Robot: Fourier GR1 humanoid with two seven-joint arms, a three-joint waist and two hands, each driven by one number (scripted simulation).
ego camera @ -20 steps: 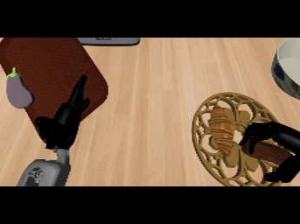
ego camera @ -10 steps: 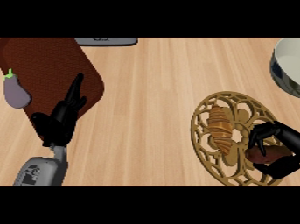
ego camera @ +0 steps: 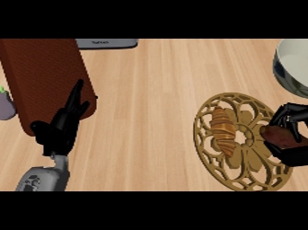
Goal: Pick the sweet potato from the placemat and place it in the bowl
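Observation:
The reddish-brown sweet potato (ego camera: 280, 134) is at the right edge of the round golden openwork placemat (ego camera: 239, 173). My right hand (ego camera: 303, 154) has its fingers and thumb curled round the potato and hides part of it. The white bowl with a dark patterned outside (ego camera: 301, 67) stands beyond, at the upper right, cut off by the view's edge. My left hand (ego camera: 59, 129) rests open at the left, its straight fingers pointing away over the near end of a brown board (ego camera: 40, 74).
A croissant (ego camera: 224, 130) lies on the left half of the placemat. A purple eggplant (ego camera: 4, 106) sits on the counter left of the brown board. A grey flat object (ego camera: 107, 43) shows at the top edge.
My right hand has curled round the sweet potato and moved with it a little away from me, toward the bowl. The left hand has stayed about where it was.

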